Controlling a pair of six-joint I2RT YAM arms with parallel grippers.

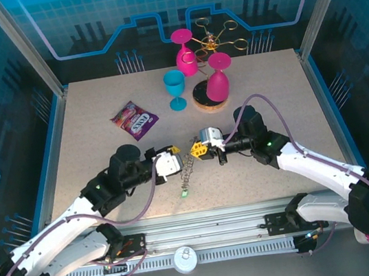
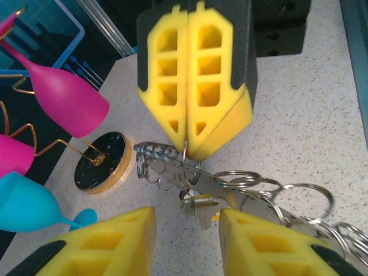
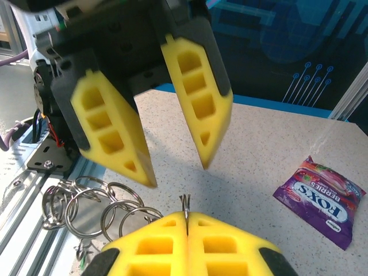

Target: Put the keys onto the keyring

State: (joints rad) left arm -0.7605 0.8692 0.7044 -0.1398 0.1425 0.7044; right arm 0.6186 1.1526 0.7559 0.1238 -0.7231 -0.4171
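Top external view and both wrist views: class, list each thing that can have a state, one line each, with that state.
left gripper: open, holding nothing
right gripper: shut on the keyring
yellow-headed key: hanging ungripped between the left gripper's fingers
blue goblet: upright
rear pink goblet: upside down
front pink goblet: upside down
candy packet: lying flat
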